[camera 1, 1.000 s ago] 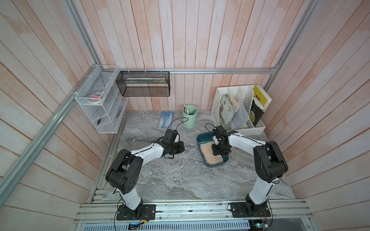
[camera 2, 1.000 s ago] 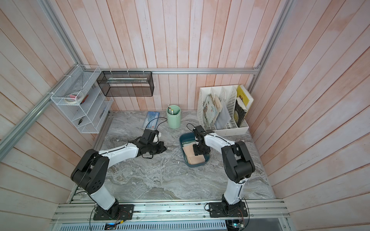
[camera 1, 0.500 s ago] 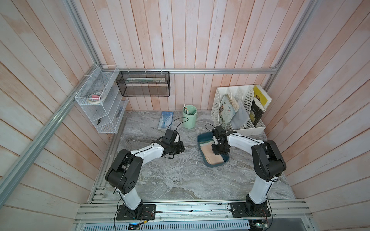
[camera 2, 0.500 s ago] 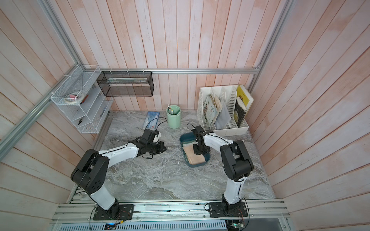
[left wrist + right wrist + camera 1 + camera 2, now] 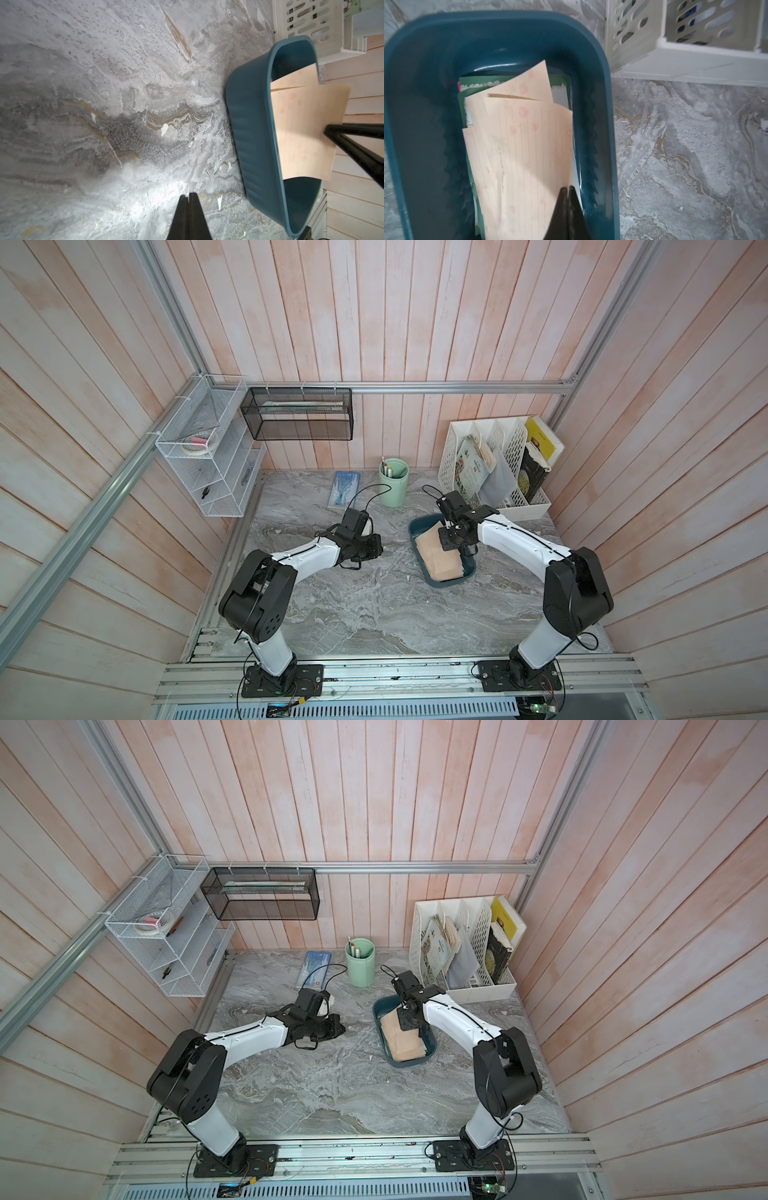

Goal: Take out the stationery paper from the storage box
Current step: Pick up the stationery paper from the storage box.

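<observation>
While the right gripper, jaws pinched on the top sheet of paper, holds it tilted up in the box, nothing is out yet, and the left gripper hangs over the surface, jaws together and empty.

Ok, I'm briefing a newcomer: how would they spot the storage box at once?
On the marble tabletop, find the white perforated file organiser at the back right. The storage box sits in front of it, near the mint-green pen cup. It alone is a shallow dark teal tub, its tan stationery paper pinched by the right hand.
</observation>
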Controlling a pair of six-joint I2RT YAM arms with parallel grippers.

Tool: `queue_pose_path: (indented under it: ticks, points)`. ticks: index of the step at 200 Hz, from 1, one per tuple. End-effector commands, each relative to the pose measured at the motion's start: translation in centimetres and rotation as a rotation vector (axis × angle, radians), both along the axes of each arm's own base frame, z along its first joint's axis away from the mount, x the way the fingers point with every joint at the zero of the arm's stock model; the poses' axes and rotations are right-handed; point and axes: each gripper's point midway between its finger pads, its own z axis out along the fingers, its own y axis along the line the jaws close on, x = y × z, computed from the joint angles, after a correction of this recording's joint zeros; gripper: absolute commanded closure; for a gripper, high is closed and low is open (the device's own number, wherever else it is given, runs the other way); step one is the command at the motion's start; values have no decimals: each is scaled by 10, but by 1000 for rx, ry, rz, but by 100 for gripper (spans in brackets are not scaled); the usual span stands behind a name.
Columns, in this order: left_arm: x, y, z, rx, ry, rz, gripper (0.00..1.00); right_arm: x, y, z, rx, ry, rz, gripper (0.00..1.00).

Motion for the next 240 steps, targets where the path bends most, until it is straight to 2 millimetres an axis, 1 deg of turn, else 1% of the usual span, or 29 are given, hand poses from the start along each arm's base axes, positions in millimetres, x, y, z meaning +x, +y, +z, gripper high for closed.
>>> queue_pose_path:
  ticks: [1,24,48,80,112,119,149,172,188,205,215,230,240]
  points:
    - [2,-3,8,-6,-11,-7,100,-7,-16,2,-77,10,-38,100]
    - [4,-3,14,-8,-23,-6,100,-10,-19,2,-80,9,-40,100]
    - [6,-6,23,-28,-39,-13,100,-11,-13,6,-40,5,-30,99]
    - [7,-9,26,-36,-41,-18,100,-11,-15,7,-33,-12,-33,87]
    - [6,-9,22,-38,-33,-20,100,-11,-15,4,-35,-7,-32,84]
    - [6,-9,22,-38,-31,-16,100,-10,-14,3,-34,-7,-29,85]
    - [5,-8,21,-38,-29,-16,100,-9,-10,0,-19,-1,-16,94]
    - [4,-7,21,-36,-29,-15,100,-8,-9,6,-8,-11,-14,100]
    - [5,-8,24,-41,-38,-15,100,-7,-6,19,17,-42,-9,100]
    - [6,-10,31,-61,-65,-25,100,-6,2,44,85,-90,11,100]
    - [5,-14,45,-105,-111,-38,100,-7,10,63,148,-126,34,100]
    - [2,-18,75,-215,-206,-62,100,-9,21,94,242,-191,66,100]
    - [-1,-19,97,-304,-279,-79,93,-12,28,115,305,-237,94,100]
